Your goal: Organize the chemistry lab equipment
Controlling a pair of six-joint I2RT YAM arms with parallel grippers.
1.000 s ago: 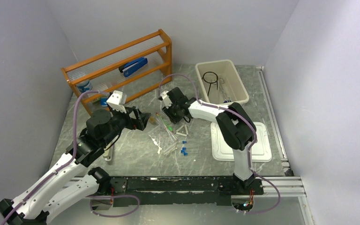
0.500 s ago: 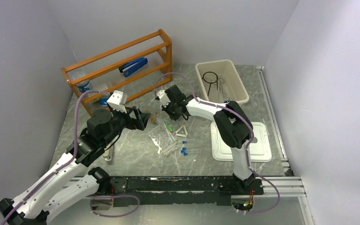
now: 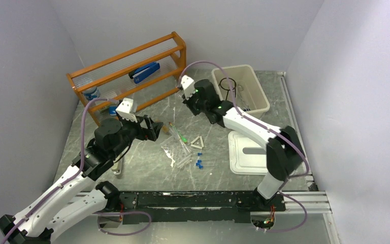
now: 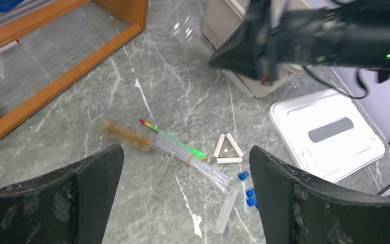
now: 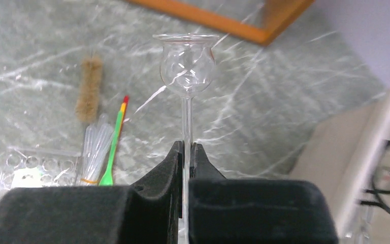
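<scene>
The R gripper (image 5: 187, 150) is up in the air, btw the wooden shelf (image 3: 127, 66) & the beige bin (image 3: 258, 86). Its 2 black fingers (image 5: 152, 203) are squeezed tight on the thin stem of a glass funnel (image 5: 188, 63). The funnel stands straight up out of the fingers, w/ its round bulb & wide mouth on top. It touches nothing else.

The L gripper (image 3: 156, 130) hangs high over the table (image 3: 147, 168), on the left of the pile of small things. Its 2 fingers are wide apart & hold nothing.

The small things lie on the table in front of it. A brown brush (image 4: 124, 134) lies next to a green rod (image 4: 175, 142) w/ a red tip. Some clear tubes (image 4: 185, 155) lie in a bunch right by the rod. The clear tube rack (image 4: 183, 188) lies flat, touching that bunch. The white triangle (image 4: 229, 160) lies flat just beside them, on the right. A few blue-capped tubes (image 4: 244, 175) lie near the rack. A white lid (image 4: 294, 122) lies flat more to the right, apart from the pile.

The black wire ring stand (image 3: 227, 84) is inside the bin. The blue stapler (image 3: 144, 72) sits on the shelf.
</scene>
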